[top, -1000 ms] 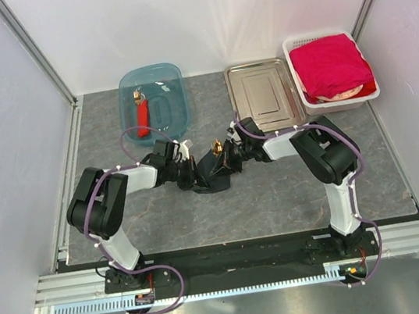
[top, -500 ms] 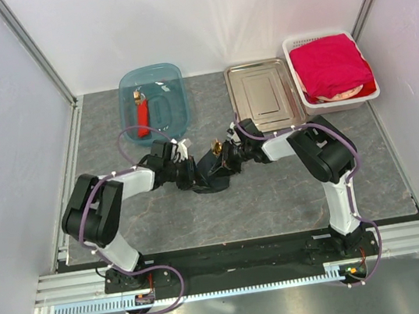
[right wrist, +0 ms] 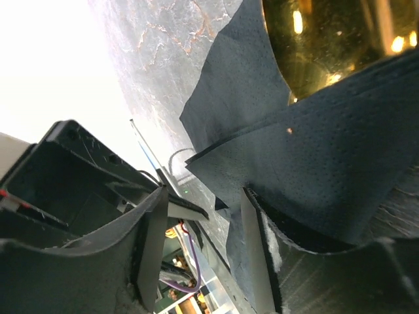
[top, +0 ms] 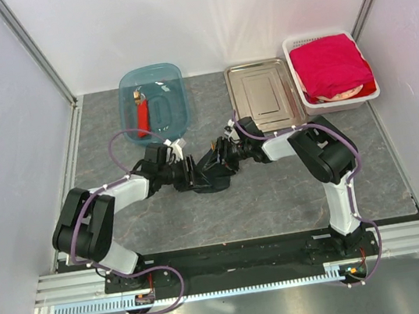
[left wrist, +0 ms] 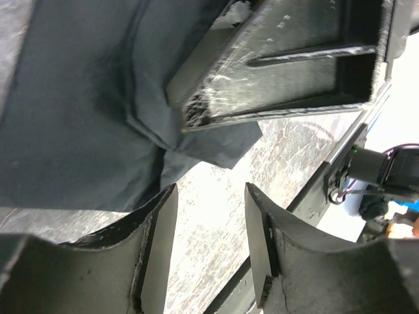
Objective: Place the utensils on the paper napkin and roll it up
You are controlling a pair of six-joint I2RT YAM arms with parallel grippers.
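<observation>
At mid-table, the paper napkin (right wrist: 340,157) partly covers the utensils (right wrist: 327,39).

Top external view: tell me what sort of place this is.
Probably a robot test cell: plain white walls, aluminium framing, and a left arm and right arm bolted to one base plate.

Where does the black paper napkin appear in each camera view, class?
Top external: napkin at centre, between left pincer and right pincer.
Left wrist: napkin fills upper left.
Right wrist: napkin at right, below a gold utensil.
Shared landmark: grey marbled table.
</observation>
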